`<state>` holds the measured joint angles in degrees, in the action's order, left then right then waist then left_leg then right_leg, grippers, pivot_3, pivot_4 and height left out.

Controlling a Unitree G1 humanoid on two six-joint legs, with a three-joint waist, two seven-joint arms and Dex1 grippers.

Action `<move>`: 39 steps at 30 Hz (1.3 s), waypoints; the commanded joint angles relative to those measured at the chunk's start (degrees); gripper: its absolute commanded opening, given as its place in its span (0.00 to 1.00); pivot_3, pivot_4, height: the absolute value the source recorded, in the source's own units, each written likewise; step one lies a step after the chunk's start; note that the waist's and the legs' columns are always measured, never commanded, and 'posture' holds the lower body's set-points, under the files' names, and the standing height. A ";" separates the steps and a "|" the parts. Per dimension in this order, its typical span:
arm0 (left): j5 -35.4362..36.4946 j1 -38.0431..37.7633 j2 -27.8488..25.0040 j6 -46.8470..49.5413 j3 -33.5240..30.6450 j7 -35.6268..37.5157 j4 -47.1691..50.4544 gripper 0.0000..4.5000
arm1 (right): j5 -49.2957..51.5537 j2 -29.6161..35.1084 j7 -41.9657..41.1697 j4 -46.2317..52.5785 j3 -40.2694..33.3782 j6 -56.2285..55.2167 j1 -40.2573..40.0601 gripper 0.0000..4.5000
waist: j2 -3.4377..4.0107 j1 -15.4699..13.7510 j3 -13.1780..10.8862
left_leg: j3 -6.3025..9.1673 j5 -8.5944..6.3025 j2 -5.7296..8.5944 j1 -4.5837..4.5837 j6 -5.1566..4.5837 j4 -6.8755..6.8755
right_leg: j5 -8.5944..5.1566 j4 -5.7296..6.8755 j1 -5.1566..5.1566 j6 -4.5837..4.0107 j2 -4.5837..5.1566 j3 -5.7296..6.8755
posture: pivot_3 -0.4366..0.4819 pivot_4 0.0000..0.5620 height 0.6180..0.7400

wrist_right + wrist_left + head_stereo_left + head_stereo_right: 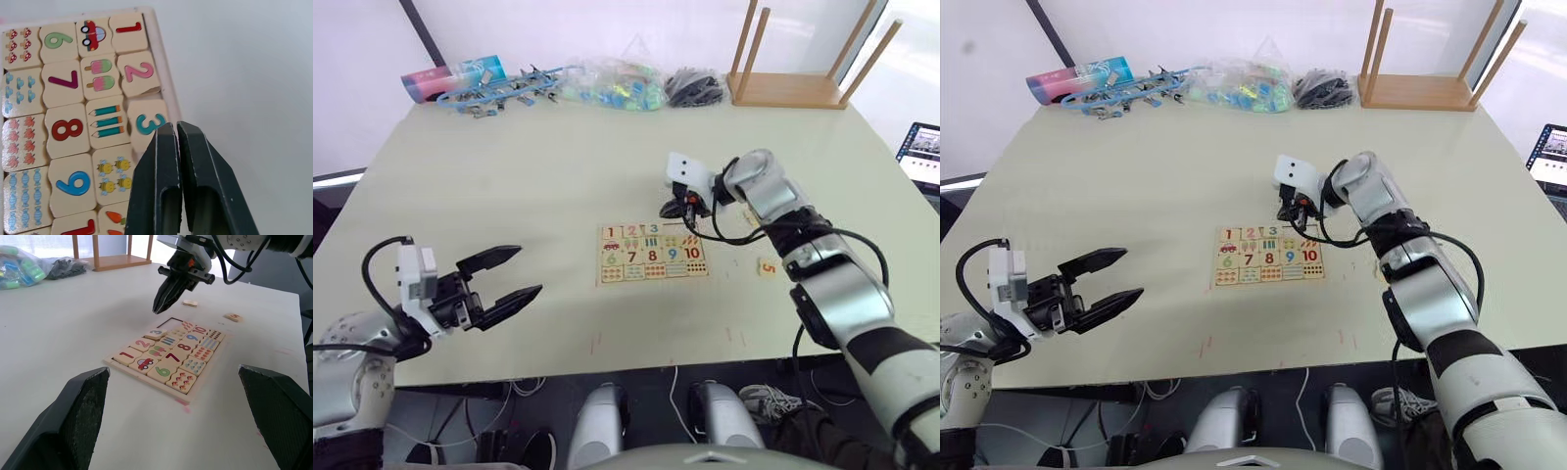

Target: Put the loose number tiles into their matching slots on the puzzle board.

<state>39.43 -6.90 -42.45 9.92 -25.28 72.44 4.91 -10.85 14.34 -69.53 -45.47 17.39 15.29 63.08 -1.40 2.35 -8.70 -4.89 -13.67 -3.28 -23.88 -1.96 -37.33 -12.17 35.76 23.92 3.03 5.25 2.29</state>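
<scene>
The puzzle board (653, 264) lies flat mid-table, with big numbers 6 to 10 along the second row from its near edge. Tiles 1 (128, 31) and 2 (138, 72) sit in the far-edge slots. Tile 3 (145, 122) lies slightly askew at its slot. The recess beside it (171, 323) is bare. My right gripper (175, 129) is shut with nothing in it, its tips hovering right over tile 3. Loose tile 5 (767, 265) rests on the table right of the board, and another loose tile (190, 303) lies beyond the board. My left gripper (514, 274) hangs open, well left of the board.
Along the table's far edge are a pink tube (450, 76), blue clips (504, 90), a bag of coloured pieces (617, 86), a dark bag (695, 86) and a wooden stand (793, 88). A laptop (922, 152) stands off the right edge.
</scene>
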 commanded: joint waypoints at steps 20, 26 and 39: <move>-0.08 1.01 -1.22 -0.30 -0.32 0.65 0.09 1.00 | 1.69 0.60 5.02 5.32 0.62 1.21 -4.46 0.02 | -0.01 0.01 0.01 | 0.01 0.00 0.00 0.02 -0.01 0.00 | 0.00 0.00 -0.01 0.00 -0.01 0.00 | 0.48 0.27 0.98; 0.01 0.82 -1.32 -0.18 -0.45 0.59 0.30 1.00 | 1.60 0.34 5.02 5.01 1.00 1.09 -4.57 0.02 | -0.02 0.03 0.01 | 0.01 0.00 0.00 0.02 -0.01 0.00 | 0.00 0.00 -0.01 0.00 -0.01 0.00 | 0.48 0.27 0.98; 0.08 0.57 -1.47 -0.19 -0.70 0.53 0.33 1.00 | 1.75 -0.35 5.80 3.77 1.47 0.53 -4.15 0.02 | -0.01 0.03 0.01 | 0.02 0.00 0.00 0.02 -0.01 0.00 | 0.00 0.00 -0.01 0.00 -0.01 0.00 | 0.48 0.27 0.98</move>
<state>39.39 -6.04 -43.09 9.91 -24.64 72.75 4.09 -9.74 14.06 -64.02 -41.98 19.27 16.76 57.86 -1.41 2.38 -8.69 -4.88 -13.66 -3.29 -23.86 -1.97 -37.33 -12.17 35.76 23.91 3.02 5.24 2.29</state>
